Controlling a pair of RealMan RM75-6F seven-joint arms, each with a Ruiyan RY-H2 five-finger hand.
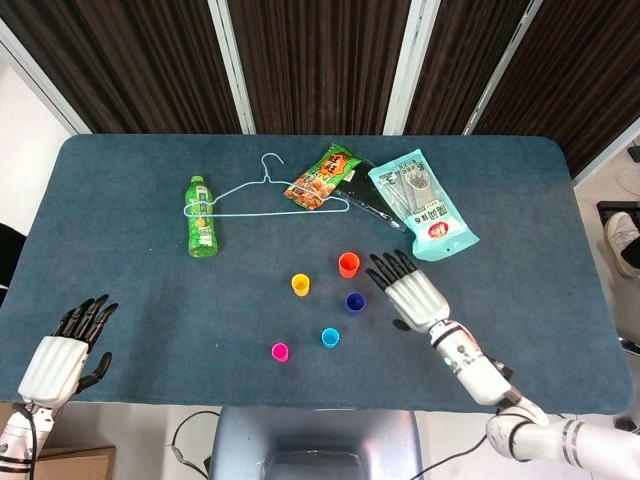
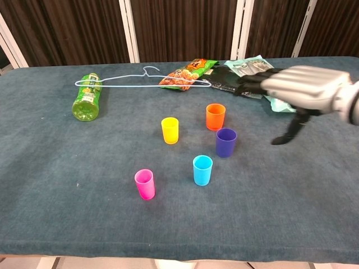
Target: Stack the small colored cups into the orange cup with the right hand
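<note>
- The desk point(image 1: 120, 240) is covered in dark blue-grey cloth and carries everything here.
- The right hand point(image 1: 412, 293) hangs over the middle of the desk, released, its fingers spread and pointing toward the far edge, holding nothing. The chest view shows it raised clear of the cloth.
- The left hand point(image 1: 62, 350) sits at the near left corner, released as well and well apart from the cups, so the right one is far nearer to the work.
- A pale blue snack bag point(image 1: 423, 205), an orange snack packet point(image 1: 322, 176), a wire hanger point(image 1: 262, 192) and a green bottle point(image 1: 200, 216) lying on its side sit along the far part of the desk.
- The orange cup point(image 1: 348, 264) stands upright, just to the left of the right fingertips point(image 1: 385, 264) and level with them.
- The purple cup point(image 1: 355, 302) stands just beside the right hand, on its left, nearer the robot than the orange one. It looks the handiest first pick.
- The yellow cup point(image 1: 300, 285), blue cup point(image 1: 330, 337) and pink cup point(image 1: 280, 351) stand upright farther left. All lie apart, none yet stacked.
- The coming move turns on this: every cup lies left of the right hand, so it must shift left and drop.
</note>
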